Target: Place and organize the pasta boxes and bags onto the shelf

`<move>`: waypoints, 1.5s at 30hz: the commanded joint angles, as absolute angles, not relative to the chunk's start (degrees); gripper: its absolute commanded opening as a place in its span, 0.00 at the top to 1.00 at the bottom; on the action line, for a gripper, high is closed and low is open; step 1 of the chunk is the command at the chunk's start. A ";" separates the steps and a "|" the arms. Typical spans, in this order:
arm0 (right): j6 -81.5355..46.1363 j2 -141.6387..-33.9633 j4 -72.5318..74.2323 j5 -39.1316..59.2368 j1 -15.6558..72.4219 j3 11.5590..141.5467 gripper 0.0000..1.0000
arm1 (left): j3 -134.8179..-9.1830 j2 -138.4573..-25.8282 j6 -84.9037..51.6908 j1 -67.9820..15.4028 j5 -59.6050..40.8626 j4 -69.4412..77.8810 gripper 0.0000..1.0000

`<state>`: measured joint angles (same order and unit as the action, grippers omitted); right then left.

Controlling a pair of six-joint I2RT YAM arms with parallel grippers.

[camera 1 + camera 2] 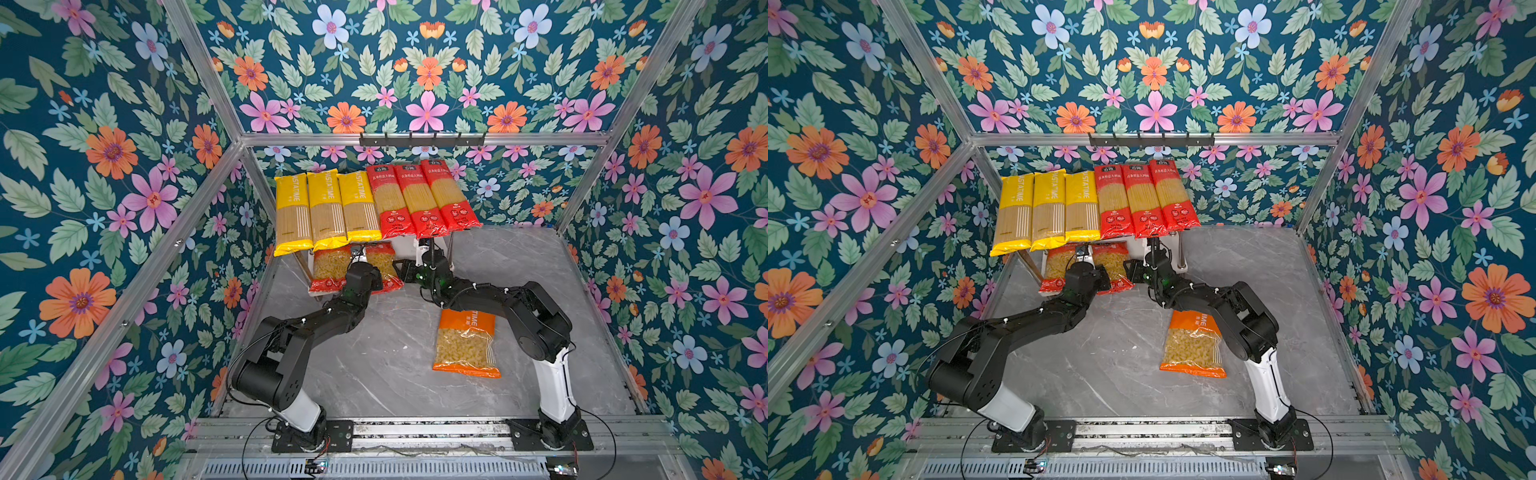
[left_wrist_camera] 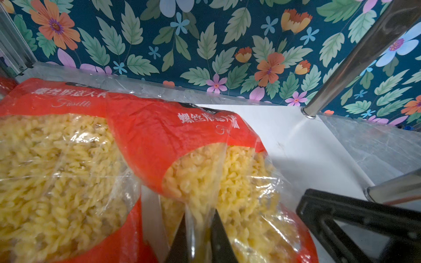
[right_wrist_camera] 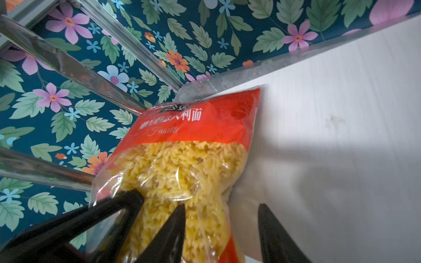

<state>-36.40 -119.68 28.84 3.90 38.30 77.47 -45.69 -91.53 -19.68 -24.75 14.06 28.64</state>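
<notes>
The left end effector (image 2: 198,218) is clamping a red fusilli bag (image 2: 205,159) on the lower board of the shelf (image 2: 296,141). The right end effector (image 3: 221,207) is hovering beside it, spread apart. An orange bag (image 1: 465,345) is lying in front of the shelf.

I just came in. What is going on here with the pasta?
Two arms are filling a shelf. Three yellow spaghetti packs and three red spaghetti packs lie on its top board, two short red fusilli bags below. The left tool is shut on the film of the right-hand fusilli bag; the right tool stands open beside it. An orange bag lies on the table, not yet shelved.
</notes>
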 commanded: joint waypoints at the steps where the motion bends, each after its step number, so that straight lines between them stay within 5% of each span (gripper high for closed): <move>1: -41.75 -118.39 24.69 2.68 38.98 76.15 0.45 | -47.58 -92.71 -20.97 -23.85 17.49 32.26 0.96; 10: -49.52 -115.69 24.68 3.34 40.76 71.40 0.46 | -52.00 -97.23 -22.67 -22.69 14.79 31.58 0.92; 15: -49.85 -119.55 24.83 6.41 40.66 75.78 0.61 | -51.04 -96.77 -23.29 -22.46 13.98 30.73 0.85; 23: -50.28 -121.78 24.80 7.22 40.23 79.86 0.79 | -48.84 -89.56 -22.41 -22.49 15.17 25.58 0.54; 29: -49.28 -118.22 23.28 7.30 39.81 77.70 0.71 | -43.60 -80.86 -25.23 -22.83 14.29 22.03 0.40; 36: -47.09 -110.82 19.52 7.95 40.05 72.71 0.55 | -37.70 -69.18 -27.12 -24.54 14.75 16.79 0.37; 45: -42.96 -95.57 9.09 4.45 42.33 57.54 0.53 | -35.33 -60.52 -29.76 -31.65 17.95 3.81 0.37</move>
